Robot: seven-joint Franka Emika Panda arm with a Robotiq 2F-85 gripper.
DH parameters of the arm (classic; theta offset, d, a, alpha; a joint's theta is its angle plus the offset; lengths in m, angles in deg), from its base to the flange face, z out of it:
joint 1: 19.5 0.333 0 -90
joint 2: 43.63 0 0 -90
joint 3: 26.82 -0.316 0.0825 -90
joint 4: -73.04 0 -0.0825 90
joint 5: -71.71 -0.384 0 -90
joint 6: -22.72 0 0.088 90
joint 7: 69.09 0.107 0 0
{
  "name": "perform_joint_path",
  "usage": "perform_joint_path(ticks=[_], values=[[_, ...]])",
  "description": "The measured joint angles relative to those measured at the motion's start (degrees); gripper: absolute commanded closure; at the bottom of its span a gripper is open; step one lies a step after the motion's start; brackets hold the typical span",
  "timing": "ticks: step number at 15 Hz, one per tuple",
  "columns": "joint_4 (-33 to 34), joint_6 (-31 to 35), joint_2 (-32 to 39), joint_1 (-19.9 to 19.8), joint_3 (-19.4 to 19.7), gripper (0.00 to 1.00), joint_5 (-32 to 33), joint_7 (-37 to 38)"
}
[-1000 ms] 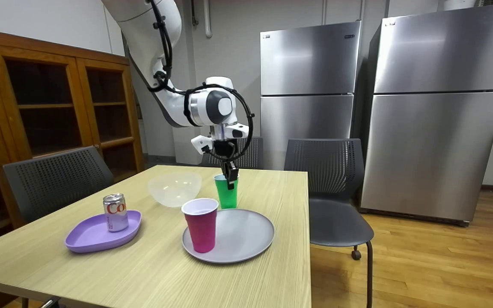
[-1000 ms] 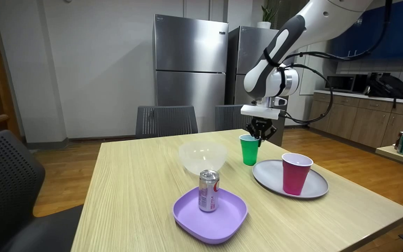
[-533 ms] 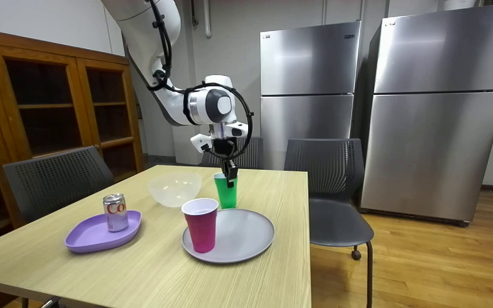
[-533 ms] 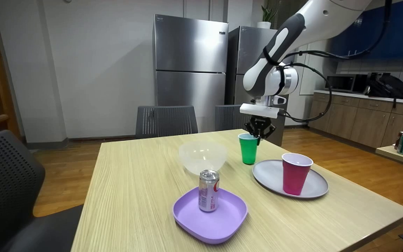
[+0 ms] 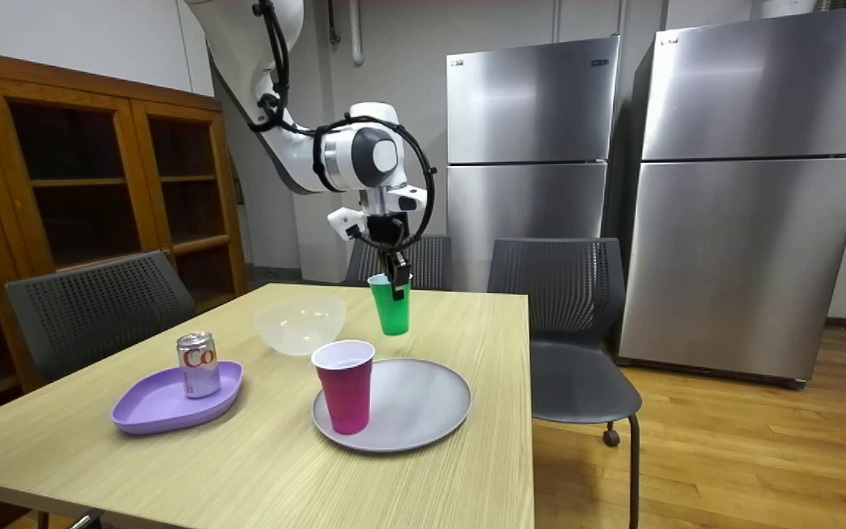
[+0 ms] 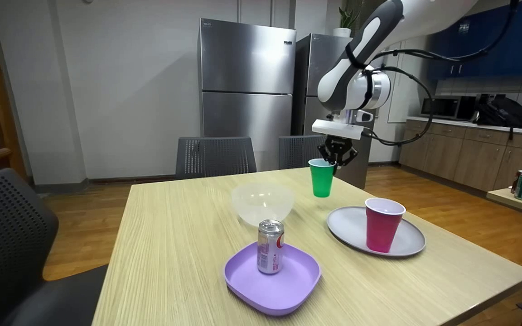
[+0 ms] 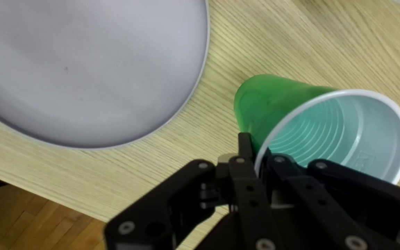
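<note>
Green cup (image 6: 321,179) raised in end effector (image 7: 258,154), can (image 6: 270,246) lettered "CO", "RECYCLE"

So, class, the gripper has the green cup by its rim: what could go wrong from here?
The gripper pinches the green cup at just one side, so the cup might swivel or slip.
Its wall looks thin; the jaws might crease it.
The pink cup stands on the grey plate nearby; a low swing that way could topple it.
</note>
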Motion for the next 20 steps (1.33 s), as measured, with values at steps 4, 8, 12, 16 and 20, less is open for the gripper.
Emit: perform_joint_path(ticks=[4,8,12,16,20], values=[[-3.25,0.10,-3.49,-0.12,0.22,0.99,0.00,-0.58],[-7.88,1.03,-6.45,-0.85,0.51,0.99,-0.03,-3.41],[-11.83,1.75,-8.06,-2.86,0.51,0.99,-0.24,-9.27],[-14.58,2.62,-8.15,-4.75,0.55,0.99,-0.71,-14.87],[-16.57,3.41,-8.13,-6.24,0.48,0.99,-3.12,-20.54]])
